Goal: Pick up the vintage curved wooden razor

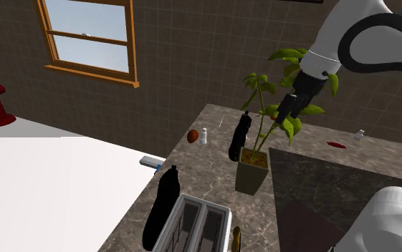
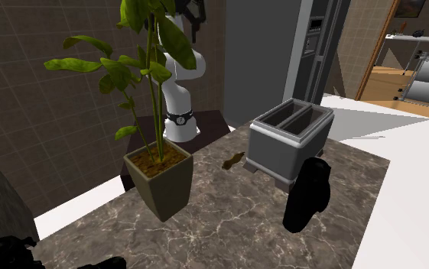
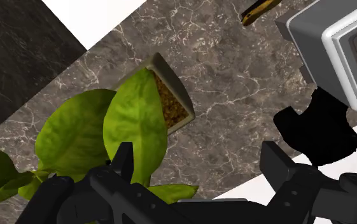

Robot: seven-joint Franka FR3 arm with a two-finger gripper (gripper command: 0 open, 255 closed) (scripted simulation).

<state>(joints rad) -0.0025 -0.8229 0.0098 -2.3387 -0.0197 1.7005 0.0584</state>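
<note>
The razor point(image 2: 233, 160) is lying flat on the counter point(image 2: 228, 222) just beside the toaster point(image 2: 289, 141), its curved length seemingly pointing toward the toaster's side. You're likely handling something light, stiff and thin, so grip across its middle. Your gripper point(image 3: 199, 159) is hovering well apart from the toaster, fingers apart, holding nothing.

My shoulder camera sits high beside the arm's base point(image 1: 389, 218), at five o'clock in frame, looking down across the marble counter point(image 1: 210, 166). My second camera sits low and close on that counter, facing the arm point(image 2: 178, 95) at twelve o'clock. My wrist camera looks down past the gripper point(image 3: 199, 167). All share the potted plant point(image 1: 252, 172) and toaster point(image 1: 195, 225).
</note>
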